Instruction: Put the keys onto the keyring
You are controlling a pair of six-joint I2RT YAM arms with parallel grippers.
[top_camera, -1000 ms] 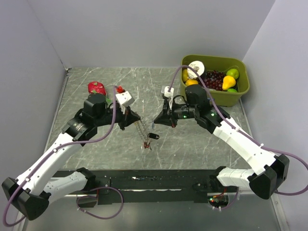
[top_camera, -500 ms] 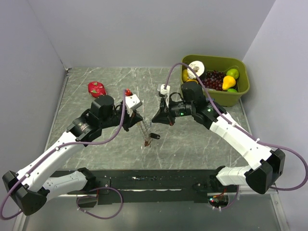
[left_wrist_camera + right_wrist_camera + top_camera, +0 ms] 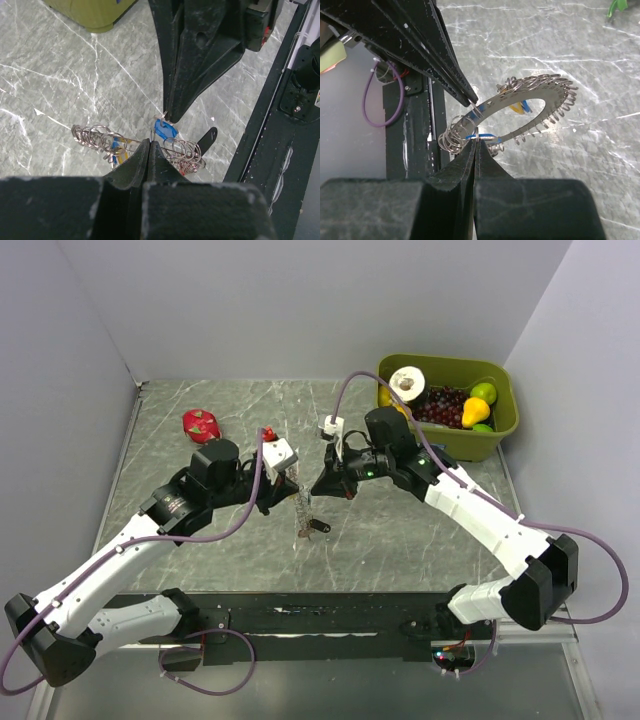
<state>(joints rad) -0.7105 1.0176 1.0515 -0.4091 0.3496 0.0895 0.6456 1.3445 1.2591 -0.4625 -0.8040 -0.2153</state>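
Centre of the top frame, above the counter [image 3: 420, 540]: left claw [image 3: 149, 145] clenched on the keyring [image 3: 492, 109], right claw [image 3: 476, 144] pinching a blue key [image 3: 165, 130] against it. Both grips are fingertip-thin (edge-on, too), so a sideways push could twist the keyring free or drop the key.
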